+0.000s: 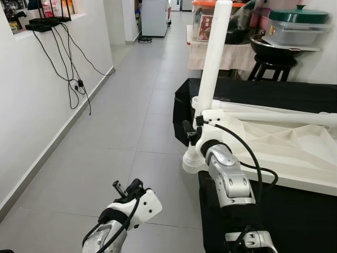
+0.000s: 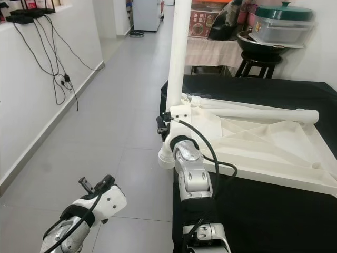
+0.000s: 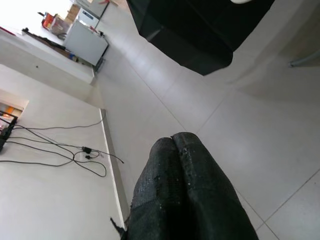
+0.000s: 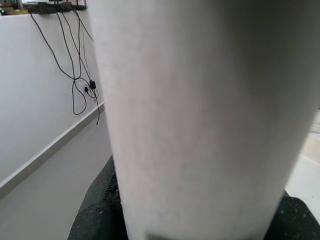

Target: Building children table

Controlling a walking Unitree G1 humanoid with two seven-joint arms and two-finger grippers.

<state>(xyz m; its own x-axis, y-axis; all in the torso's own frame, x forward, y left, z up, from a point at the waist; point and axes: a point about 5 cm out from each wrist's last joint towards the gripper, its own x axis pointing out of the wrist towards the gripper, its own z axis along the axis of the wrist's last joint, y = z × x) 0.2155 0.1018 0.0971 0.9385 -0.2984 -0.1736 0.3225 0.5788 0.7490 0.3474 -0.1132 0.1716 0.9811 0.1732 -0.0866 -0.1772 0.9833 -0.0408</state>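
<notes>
The white children's table top (image 1: pixel 295 153) lies upside down on a black-covered surface (image 1: pixel 253 95). One white leg (image 1: pixel 213 58) stands upright at its near-left corner. My right gripper (image 1: pixel 197 127) is shut on this leg close to its base; in the right wrist view the leg (image 4: pixel 200 110) sits between the black fingers (image 4: pixel 95 210). A second white leg (image 2: pixel 253 113) lies flat across the table top. My left gripper (image 1: pixel 126 188) hangs low over the floor to the left, away from the table, its fingers (image 3: pixel 165 165) pressed together and holding nothing.
Grey tiled floor (image 1: pixel 116 137) stretches open to the left and ahead. A white wall on the left carries dangling black cables (image 1: pixel 71 79). Behind the work surface stands a black stool (image 1: pixel 271 66) with pots and a lidded container (image 1: pixel 297 23).
</notes>
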